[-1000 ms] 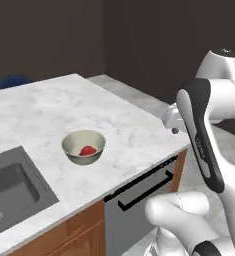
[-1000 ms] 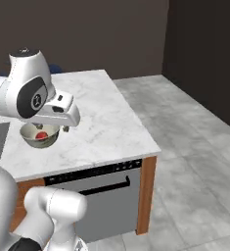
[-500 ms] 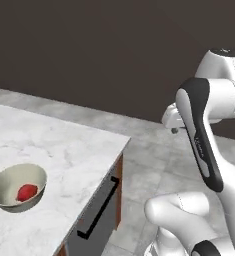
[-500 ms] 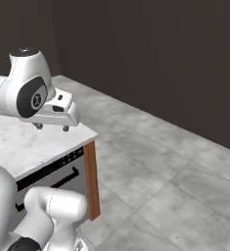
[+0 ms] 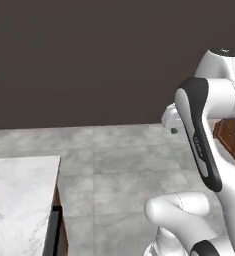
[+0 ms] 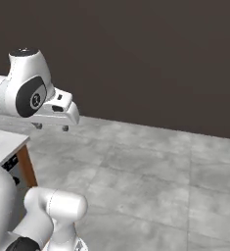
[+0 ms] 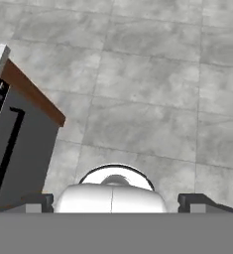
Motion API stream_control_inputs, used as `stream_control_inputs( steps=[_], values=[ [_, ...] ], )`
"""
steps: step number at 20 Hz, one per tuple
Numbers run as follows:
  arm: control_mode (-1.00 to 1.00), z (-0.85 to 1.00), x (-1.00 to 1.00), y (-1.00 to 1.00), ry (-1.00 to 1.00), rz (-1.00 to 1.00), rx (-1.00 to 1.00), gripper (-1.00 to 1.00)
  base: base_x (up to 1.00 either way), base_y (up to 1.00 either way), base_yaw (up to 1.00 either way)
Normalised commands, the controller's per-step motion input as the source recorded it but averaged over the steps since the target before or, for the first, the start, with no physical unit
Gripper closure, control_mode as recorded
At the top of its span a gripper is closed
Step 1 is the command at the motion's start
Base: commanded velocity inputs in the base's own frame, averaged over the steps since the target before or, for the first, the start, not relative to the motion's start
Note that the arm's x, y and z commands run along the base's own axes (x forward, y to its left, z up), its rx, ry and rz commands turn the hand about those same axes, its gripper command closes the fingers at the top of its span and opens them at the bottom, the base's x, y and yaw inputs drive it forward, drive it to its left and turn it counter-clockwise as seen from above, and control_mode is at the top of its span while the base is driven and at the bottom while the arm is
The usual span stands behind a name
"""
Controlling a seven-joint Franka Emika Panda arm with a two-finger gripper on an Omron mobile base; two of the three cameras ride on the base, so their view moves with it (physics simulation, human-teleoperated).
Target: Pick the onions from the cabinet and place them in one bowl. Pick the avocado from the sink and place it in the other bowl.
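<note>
The gripper (image 6: 51,127) hangs with its two short fingers (image 6: 65,128) pointing down and set wide apart, holding nothing, above the grey tiled floor (image 6: 150,181), just past the corner of the marble-topped counter (image 6: 4,142) with its reddish-brown end panel, against a dark wall (image 6: 146,59).

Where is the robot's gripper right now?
The gripper hangs open and empty in the air above the grey tiled floor, just past the corner of the marble counter at the left of the right base view.
</note>
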Motion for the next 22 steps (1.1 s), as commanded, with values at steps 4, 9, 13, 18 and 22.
stream_control_inputs(
  steps=[4, 9, 13, 18, 22],
  values=[
    [1.0, 0.0, 0.0, 0.0, 0.0, 0.0, 0.0, -1.0, 0.1, -0.47, -0.77],
    [1.0, 0.0, 0.0, 0.0, 0.0, 0.0, 0.0, -1.0, 0.2, -0.47, -0.74],
    [1.0, 0.0, 0.0, 0.0, 0.0, 0.0, 0.0, -1.0, 0.4, -0.51, -0.67],
    [1.0, 0.0, 0.0, 0.0, 0.0, 0.0, 0.0, -1.0, 0.53, -0.48, -0.63],
    [1.0, 0.0, 0.0, 0.0, 0.0, 0.0, 0.0, -1.0, 0.72, -0.19, -0.59]
  ],
)
